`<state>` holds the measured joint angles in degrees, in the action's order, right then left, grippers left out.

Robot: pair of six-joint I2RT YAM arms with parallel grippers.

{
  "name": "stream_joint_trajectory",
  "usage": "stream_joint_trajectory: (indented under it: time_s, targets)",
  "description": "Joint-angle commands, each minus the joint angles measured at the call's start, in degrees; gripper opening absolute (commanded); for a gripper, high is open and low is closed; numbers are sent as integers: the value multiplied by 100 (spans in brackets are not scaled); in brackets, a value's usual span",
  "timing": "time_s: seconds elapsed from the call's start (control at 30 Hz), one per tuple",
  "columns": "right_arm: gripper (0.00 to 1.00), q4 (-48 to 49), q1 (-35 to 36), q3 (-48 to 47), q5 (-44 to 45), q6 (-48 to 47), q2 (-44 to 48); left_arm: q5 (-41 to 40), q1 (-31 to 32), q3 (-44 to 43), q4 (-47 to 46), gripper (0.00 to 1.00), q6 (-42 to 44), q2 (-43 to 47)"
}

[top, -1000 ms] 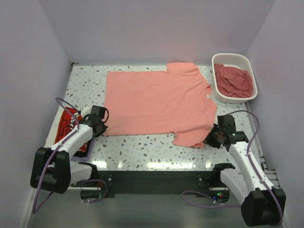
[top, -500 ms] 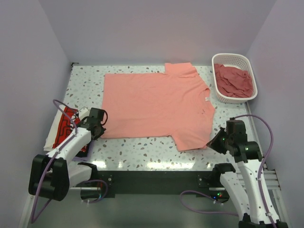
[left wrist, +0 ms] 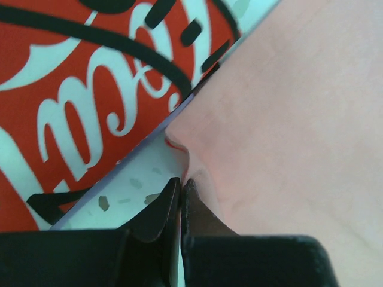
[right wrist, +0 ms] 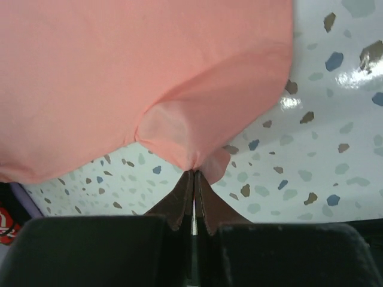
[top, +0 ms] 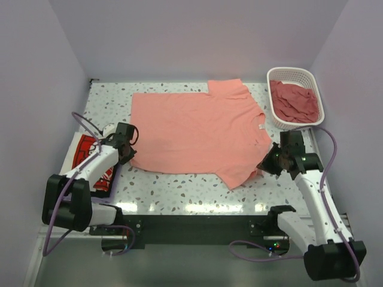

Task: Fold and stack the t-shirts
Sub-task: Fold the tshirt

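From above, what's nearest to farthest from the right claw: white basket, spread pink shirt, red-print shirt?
1. Spread pink shirt: its near-right edge is pinched in the right gripper.
2. White basket: just behind it, back right corner.
3. Red-print shirt: far left side.

A white table [top: 179,182] flecked with grey and brown chips stands boxed in by plain pale-lilac walls: back wall [top: 197,36], left wall [top: 36,89], right wall [top: 353,60]. A black rail [top: 191,224] runs along its near edge (soft glare patches [top: 197,207] shine just above it).
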<state>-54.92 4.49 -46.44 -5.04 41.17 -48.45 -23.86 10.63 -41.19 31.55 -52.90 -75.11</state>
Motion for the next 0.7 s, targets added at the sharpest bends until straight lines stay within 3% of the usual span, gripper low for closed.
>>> stream_joint_trajectory:
  time_s: [0.0,0.27,0.67]
  targets:
    - [0,1069,17,-524,82,93,-515,-5,-9,-548,106,0,-9,-266]
    - [0,1984,17,-1454,-67,-56,-2447,118,-17,-1461,193,0,-1,-1268]
    - [0,2336,-185,-2695,-278,-320,-4005,259,-158,-1901,123,0,35,-1796]
